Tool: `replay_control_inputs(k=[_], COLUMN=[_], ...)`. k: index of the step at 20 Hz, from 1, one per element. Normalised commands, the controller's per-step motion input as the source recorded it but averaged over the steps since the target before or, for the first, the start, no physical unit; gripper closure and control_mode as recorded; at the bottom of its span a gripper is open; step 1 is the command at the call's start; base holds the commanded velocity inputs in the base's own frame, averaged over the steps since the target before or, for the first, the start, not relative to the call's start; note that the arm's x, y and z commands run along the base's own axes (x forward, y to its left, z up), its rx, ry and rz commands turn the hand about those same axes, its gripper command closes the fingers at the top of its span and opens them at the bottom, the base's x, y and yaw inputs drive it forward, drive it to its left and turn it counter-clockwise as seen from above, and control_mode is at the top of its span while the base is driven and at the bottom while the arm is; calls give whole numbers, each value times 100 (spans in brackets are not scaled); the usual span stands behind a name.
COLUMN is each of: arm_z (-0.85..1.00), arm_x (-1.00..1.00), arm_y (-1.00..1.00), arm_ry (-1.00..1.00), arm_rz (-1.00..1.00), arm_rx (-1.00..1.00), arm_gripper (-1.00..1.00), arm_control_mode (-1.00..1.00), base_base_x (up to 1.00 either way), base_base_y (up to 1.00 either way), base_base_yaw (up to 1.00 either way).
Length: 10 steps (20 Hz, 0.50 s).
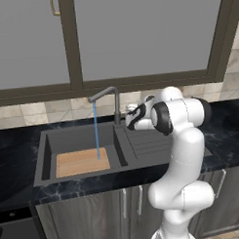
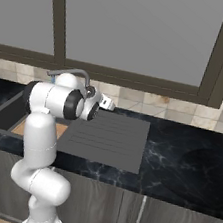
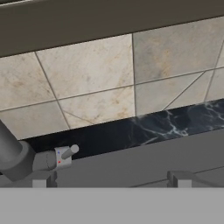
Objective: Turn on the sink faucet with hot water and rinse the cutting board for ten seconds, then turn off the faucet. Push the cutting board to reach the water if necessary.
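The robot's two-finger claw [image 3: 110,179] stands wide open and holds nothing; in the hand view its two small dark fingertips [image 3: 180,178] sit far apart near the bottom, aimed at the beige tiled backsplash [image 3: 100,83] above the ribbed drainboard. To the left fingertip's side lies the base of the one slim dark grey metal faucet [image 3: 13,157], with its single small side lever [image 3: 64,154] sticking out toward the claw, close to it but not touching.

From the left base view the claw [image 1: 132,116] hovers just beside the faucet's upright post [image 1: 116,108], over the inner edge of the drainboard. The faucet's angled spout arm reaches out left over the basin and a little downward. One thin straight light blue stream of water [image 1: 96,129] falls vertically from its tip.

The stream lands on the one light tan wooden cutting board [image 1: 83,162], which lies flat on the floor of the dark grey rectangular sink [image 1: 49,143]. Its long axis runs left to right along the basin, and the water strikes it near the right end. The sink is set in a black marbled countertop [image 2: 183,149].
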Motion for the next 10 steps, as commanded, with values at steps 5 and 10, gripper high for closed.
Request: replay_control_inputs(k=[5,10], arm_z=[0,-1], arm_x=[0,0], arm_y=[0,0], arm_ry=[0,0], arm_rz=[0,0], arm_rx=[0,0], arm_gripper=[-100,-100], arm_control_mode=[-100,-100], base_base_x=[0,0], base_base_y=[0,0], base_base_yaw=[0,0])
